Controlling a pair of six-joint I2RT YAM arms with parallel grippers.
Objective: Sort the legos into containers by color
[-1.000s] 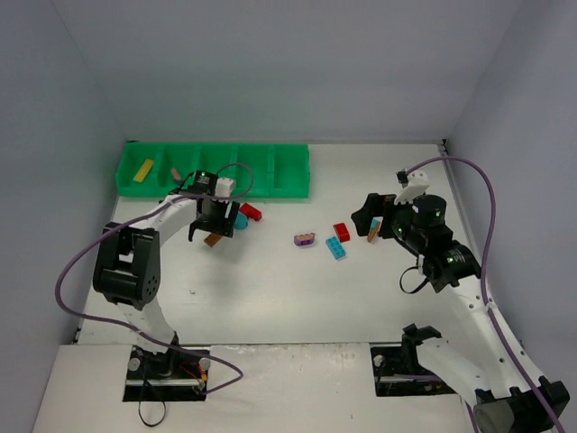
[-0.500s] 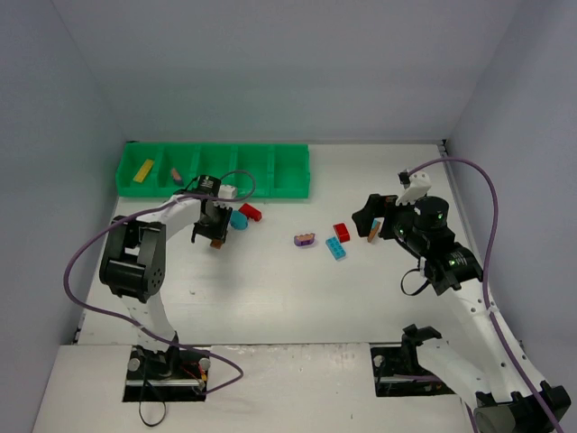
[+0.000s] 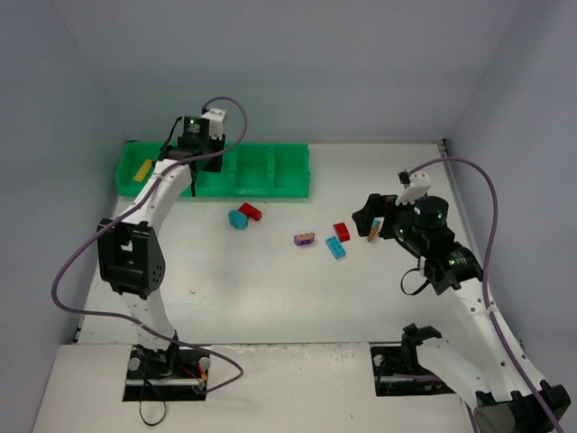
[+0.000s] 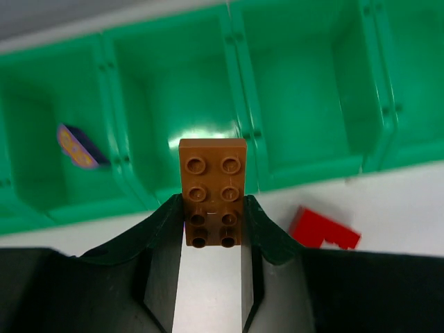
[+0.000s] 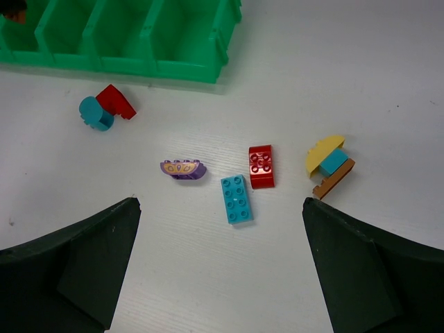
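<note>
The white worktop [image 3: 270,298] has the green tray [image 3: 293,185] sitting along its far edge, over toward the far left corner. The left gripper [image 4: 213,222] hangs over the tray with its jaws pinched tight on an orange-brown brick [image 4: 213,184]; that brick sits above the front wall of the compartment next to the one with a purple piece [image 4: 76,147] in it. The right gripper [image 5: 219,229] hovers near the right edge, jaws spread wide, nothing in them. Loose mid-worktop there's a cyan brick [image 5: 236,200] just beside a red brick [image 5: 261,166]; a purple curved piece [image 5: 182,168] lies on one side of them and a yellow-cyan-brown cluster [image 5: 329,163] on the other. A round cyan piece [image 5: 96,113] touches a red piece [image 5: 116,101] near the tray's front; a yellow brick [image 3: 143,170] is in the leftmost compartment.
</note>
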